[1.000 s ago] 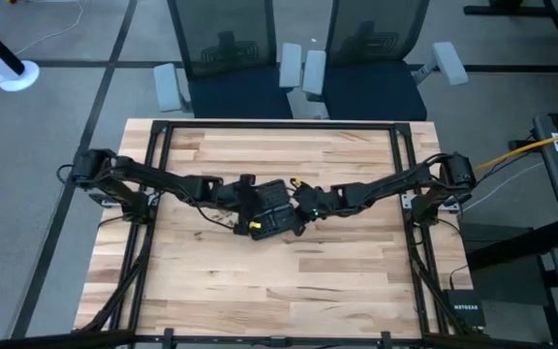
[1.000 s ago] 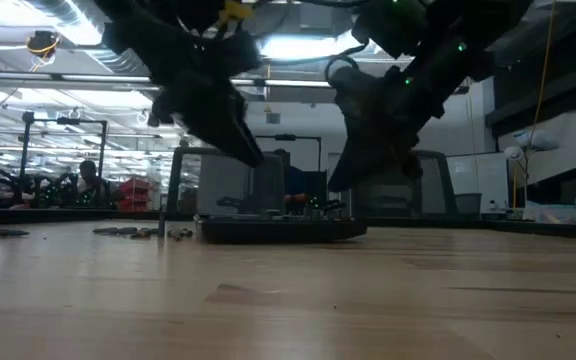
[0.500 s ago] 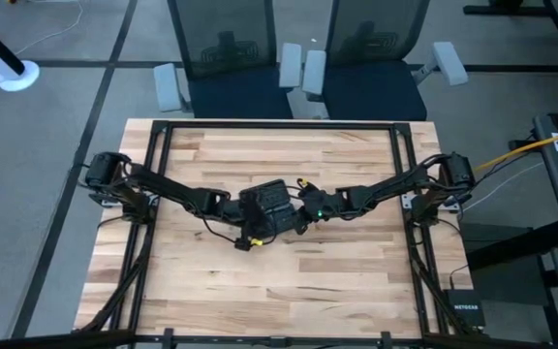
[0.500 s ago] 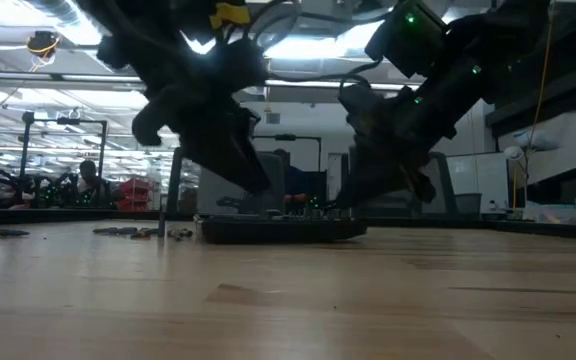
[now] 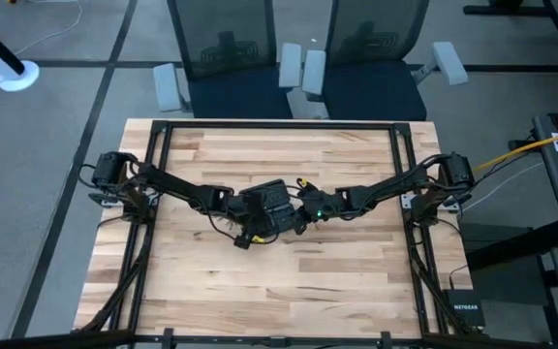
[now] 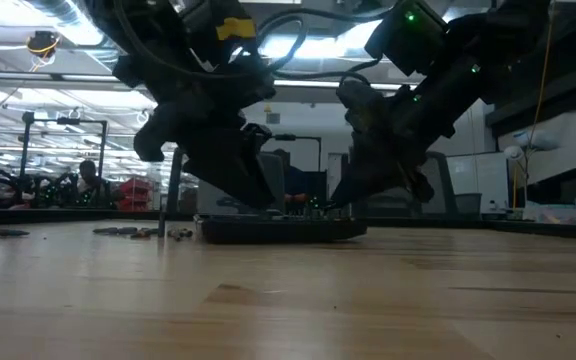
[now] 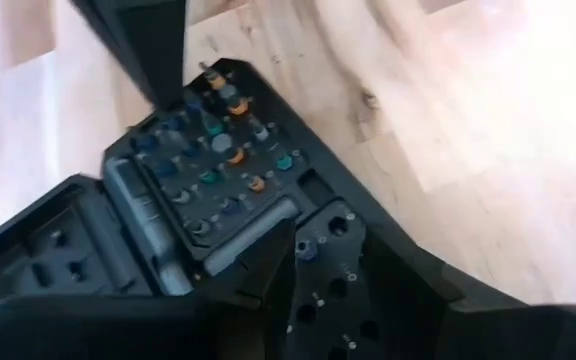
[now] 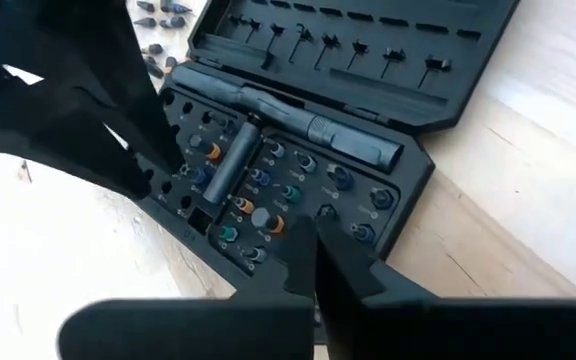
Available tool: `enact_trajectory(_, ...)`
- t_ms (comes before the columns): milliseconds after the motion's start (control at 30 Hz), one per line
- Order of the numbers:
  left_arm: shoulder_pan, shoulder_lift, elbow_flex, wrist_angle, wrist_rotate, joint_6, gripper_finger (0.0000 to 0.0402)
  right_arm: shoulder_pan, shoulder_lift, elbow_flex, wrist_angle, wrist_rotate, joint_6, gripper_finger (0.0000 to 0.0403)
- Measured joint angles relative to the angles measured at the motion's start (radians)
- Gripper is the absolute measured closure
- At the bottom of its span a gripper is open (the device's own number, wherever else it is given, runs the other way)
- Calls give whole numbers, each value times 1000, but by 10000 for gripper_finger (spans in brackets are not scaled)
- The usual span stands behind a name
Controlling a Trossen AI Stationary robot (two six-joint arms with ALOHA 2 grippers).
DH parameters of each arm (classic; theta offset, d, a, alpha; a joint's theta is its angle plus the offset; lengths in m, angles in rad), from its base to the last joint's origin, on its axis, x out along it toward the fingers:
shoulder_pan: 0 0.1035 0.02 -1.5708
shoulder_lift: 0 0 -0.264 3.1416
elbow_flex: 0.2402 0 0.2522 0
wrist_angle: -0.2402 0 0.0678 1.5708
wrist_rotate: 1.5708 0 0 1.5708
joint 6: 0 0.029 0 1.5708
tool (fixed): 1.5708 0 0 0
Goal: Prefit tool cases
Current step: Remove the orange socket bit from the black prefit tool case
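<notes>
At mid-table, both tools [image 5: 250, 221] [image 5: 303, 208] hover over the open tool case [image 5: 271, 206], finger spread unclear

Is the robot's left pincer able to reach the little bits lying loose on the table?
Probably yes: the left pincer sits over the open tool case, and the loose bits lie just beyond it on bare wood, nothing between.

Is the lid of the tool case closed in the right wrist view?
No, the tool case lies open, its lid folded back and its bit slots showing.
</notes>
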Motion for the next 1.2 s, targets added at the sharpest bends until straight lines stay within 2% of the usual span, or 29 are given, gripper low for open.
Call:
enact_trajectory(267,51,0,1,6,31,65,290,0,0,0,22,10,33,403)
enact_trajectory(400,64,0,1,4,117,117,290,0,0,0,24,14,42,403)
enact_trajectory(500,60,9,1,10,134,158,290,0,0,0,24,24,43,403)
enact_trajectory(667,61,55,11,19,129,160,290,0,0,0,24,27,50,403)
enact_trajectory(800,60,69,34,28,65,136,290,0,0,0,25,27,67,403)
enact_trajectory(1200,57,70,41,-53,65,193,292,0,0,0,30,29,69,403)
